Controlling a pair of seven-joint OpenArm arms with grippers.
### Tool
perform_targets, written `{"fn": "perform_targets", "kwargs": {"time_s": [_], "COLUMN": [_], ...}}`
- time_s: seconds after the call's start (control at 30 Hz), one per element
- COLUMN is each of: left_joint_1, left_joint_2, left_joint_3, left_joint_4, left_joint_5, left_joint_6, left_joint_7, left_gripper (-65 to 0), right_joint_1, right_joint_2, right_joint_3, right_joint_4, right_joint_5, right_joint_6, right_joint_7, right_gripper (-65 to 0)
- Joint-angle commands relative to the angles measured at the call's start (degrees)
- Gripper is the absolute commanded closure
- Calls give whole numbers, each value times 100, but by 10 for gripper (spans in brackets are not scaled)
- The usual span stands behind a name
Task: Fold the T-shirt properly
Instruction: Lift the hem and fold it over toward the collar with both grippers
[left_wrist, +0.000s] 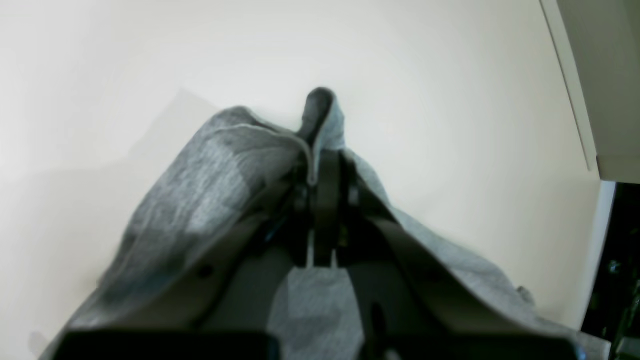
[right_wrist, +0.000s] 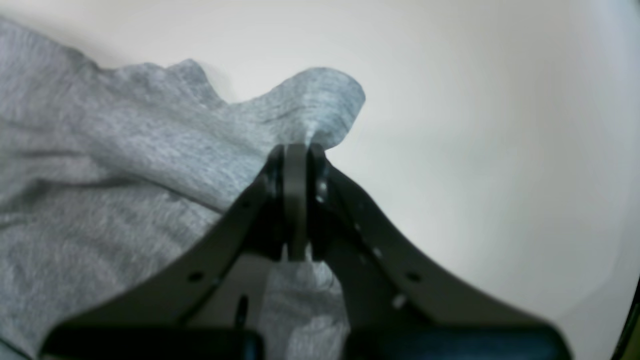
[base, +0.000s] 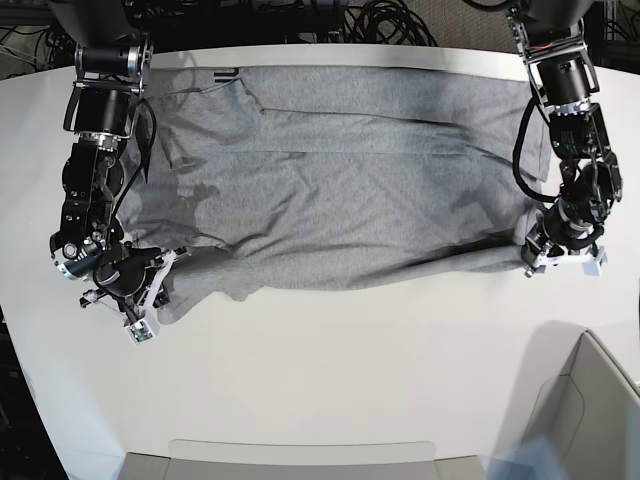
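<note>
The heather-grey T-shirt (base: 350, 170) lies spread across the white table (base: 330, 370), plain side up, its near edge rumpled. My left gripper (base: 531, 262), on the base view's right, is shut on the shirt's near right corner; in the left wrist view (left_wrist: 320, 165) the jaws pinch a bunched fold of the shirt (left_wrist: 215, 185). My right gripper (base: 160, 303), on the base view's left, is shut on the near left corner; in the right wrist view (right_wrist: 296, 152) the jaws clamp a raised flap of the shirt (right_wrist: 125, 165). No lettering shows.
A pale box or bin (base: 585, 410) stands at the near right corner of the table, and its wall shows in the left wrist view (left_wrist: 595, 80). A light tray edge (base: 300, 455) runs along the front. Cables (base: 390, 20) hang behind the table.
</note>
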Motion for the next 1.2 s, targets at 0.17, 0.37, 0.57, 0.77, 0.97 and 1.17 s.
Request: {"fn": "perform_targets", "kwargs": {"time_s": [0.17, 0.37, 0.57, 0.77, 0.97, 1.17], "left_joint_1": [120, 296, 516, 1034, 1483, 1782], "left_joint_2": [-67, 109, 109, 109, 109, 109], "left_joint_3": [-388, -1267, -1346, -1355, -1355, -1338], "left_joint_4": [503, 1127, 1145, 1620, 1857, 1901], "left_joint_5": [-68, -59, -59, -59, -59, -68], "left_joint_6": [-45, -45, -45, -45, -62, -71], "left_joint_7": [756, 1784, 2118, 2118, 2118, 2118], "left_gripper": [0, 0, 0, 0, 0, 0], "right_joint_1": [-255, -738, -1283, -1837, -1864, -2154], "right_joint_2": [90, 125, 125, 81, 46, 28], "right_joint_3": [466, 616, 624, 915, 1723, 2005], "right_joint_4": [804, 1507, 1938, 2623, 2887, 2905], "right_joint_5": [25, 25, 25, 42, 42, 25], "right_joint_6": [20, 20, 20, 116, 1044, 1044], "right_joint_7": [-311, -610, -610, -628, -1498, -1498], "right_gripper": [0, 0, 0, 0, 0, 0]}}
